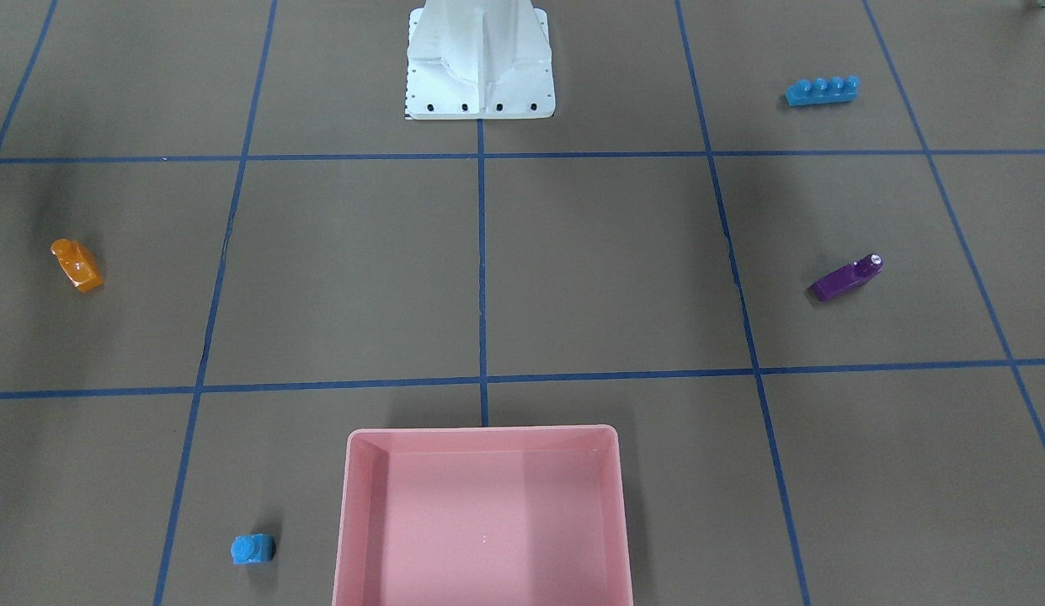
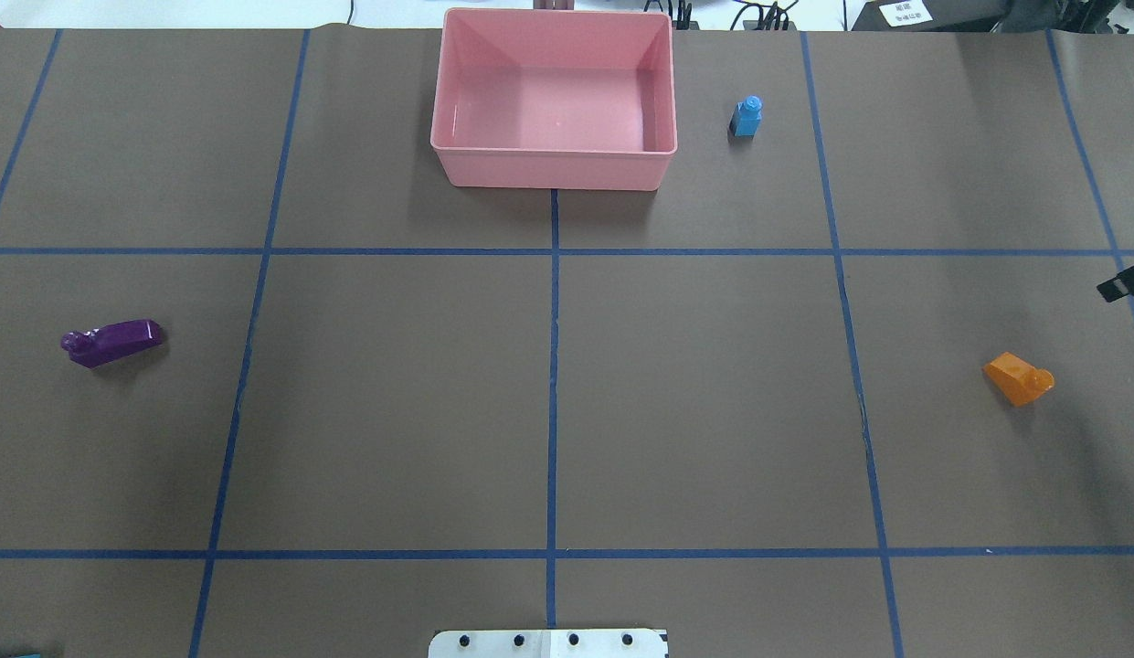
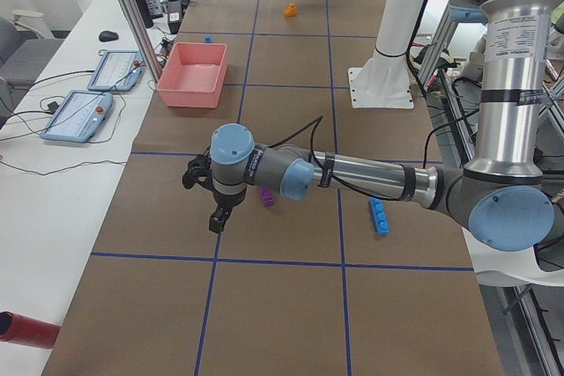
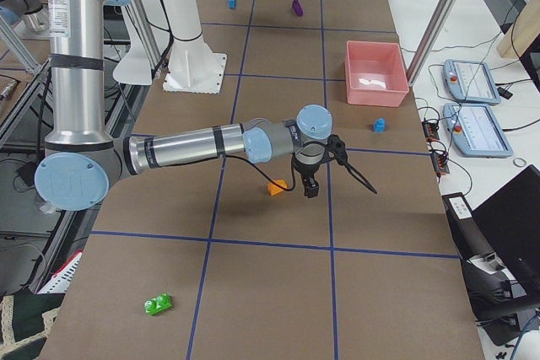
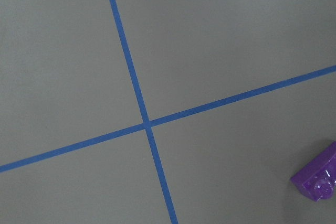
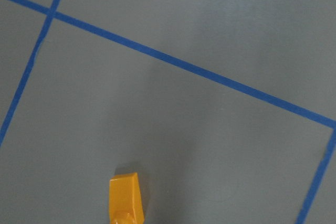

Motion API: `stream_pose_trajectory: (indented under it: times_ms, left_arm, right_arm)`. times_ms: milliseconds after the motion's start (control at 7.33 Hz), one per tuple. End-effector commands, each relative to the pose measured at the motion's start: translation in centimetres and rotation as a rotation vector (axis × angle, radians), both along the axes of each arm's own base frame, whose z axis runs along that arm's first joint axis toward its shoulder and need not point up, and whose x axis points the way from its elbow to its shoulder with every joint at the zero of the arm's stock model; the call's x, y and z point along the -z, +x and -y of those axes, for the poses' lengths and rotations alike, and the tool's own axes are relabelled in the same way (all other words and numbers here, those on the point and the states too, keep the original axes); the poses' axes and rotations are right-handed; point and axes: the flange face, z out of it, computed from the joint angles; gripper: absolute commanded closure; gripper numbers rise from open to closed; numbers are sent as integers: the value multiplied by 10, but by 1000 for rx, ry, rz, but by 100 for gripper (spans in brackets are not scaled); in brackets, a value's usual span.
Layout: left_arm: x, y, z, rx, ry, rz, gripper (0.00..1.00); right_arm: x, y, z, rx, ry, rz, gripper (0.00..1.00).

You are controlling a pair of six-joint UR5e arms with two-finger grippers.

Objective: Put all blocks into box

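The pink box (image 2: 553,169) stands empty at the table's far edge, the near edge in the front view (image 1: 480,433). The small blue brick (image 2: 747,116) stands beside it. The purple brick (image 2: 112,342) lies on my left and shows in the left wrist view (image 5: 317,179). My left gripper (image 3: 217,219) hovers near it; I cannot tell its jaws. The orange brick (image 2: 1018,378) lies on my right, at the right wrist view's bottom (image 6: 125,198). My right gripper (image 4: 309,190) hangs beside it; I cannot tell its jaws. The long blue brick (image 1: 822,90) and green brick (image 4: 158,303) lie near my side.
The white robot base (image 1: 480,84) stands at mid table on my side. Blue tape lines grid the brown table. Teach pendants (image 3: 88,112) lie on the side bench beyond the box. A red cylinder (image 3: 26,330) lies off the table's left end.
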Motion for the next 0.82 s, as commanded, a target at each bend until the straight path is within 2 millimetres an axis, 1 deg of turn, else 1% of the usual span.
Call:
stream_pose_trajectory:
  times_ms: [0, 136, 273, 409, 682]
  left_arm:
    - [-1, 0, 1, 0, 4, 0, 0]
    - [1, 0, 2, 0, 7, 0, 0]
    - [0, 0, 2, 0, 5, 0, 0]
    - [-1, 0, 2, -2, 4, 0, 0]
    - [-2, 0, 2, -2, 3, 0, 0]
  right_arm:
    - [-14, -47, -32, 101, 58, 15, 0]
    - [-20, -69, -39, 115, 18, -5, 0]
    - [-22, -90, -46, 95, -63, -12, 0]
    - [-31, -102, -49, 107, -72, -42, 0]
    - [-53, -111, -50, 119, -96, -76, 0]
